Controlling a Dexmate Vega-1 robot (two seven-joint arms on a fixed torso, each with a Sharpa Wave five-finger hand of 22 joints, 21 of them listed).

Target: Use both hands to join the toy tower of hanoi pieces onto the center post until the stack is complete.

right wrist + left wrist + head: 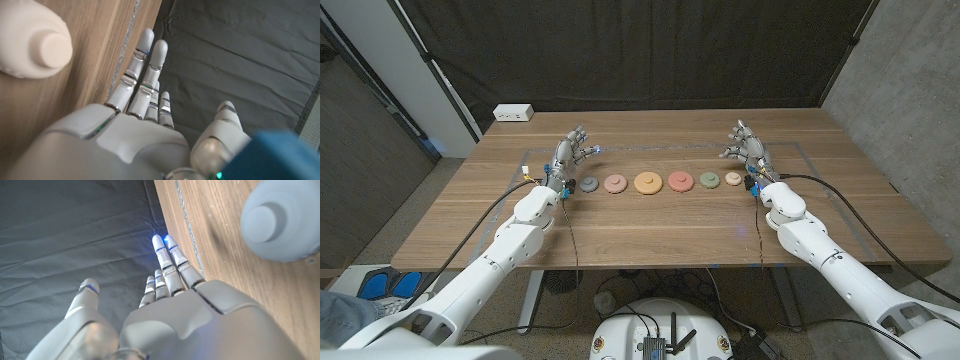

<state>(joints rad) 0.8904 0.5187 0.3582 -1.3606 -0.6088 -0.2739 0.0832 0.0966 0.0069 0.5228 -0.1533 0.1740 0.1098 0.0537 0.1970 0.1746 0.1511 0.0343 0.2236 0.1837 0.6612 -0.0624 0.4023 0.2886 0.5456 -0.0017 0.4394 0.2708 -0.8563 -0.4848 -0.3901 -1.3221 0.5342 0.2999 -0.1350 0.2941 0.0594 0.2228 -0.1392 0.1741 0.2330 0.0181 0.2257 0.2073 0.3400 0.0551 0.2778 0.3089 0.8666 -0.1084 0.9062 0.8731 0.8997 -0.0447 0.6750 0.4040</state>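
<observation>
On the table (pixel 470 215), six discs sit in a row between the left hand (pixel 571 152) and right hand (pixel 747 148), both spread, holding nothing.

Even, soft overhead light, faint shadows, wide-angle bending at the head view's edges, wrist views softly blurred close up.

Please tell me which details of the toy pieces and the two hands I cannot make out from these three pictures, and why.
- Center posts: in the head view the six discs are too small to show their exact heights.
- Grey disc: cut off by the left wrist picture's edge.
- Cream disc: cut off by the right wrist picture's edge.
- Left hand and right hand: backs unseen; the wrist views show only their palms.
</observation>
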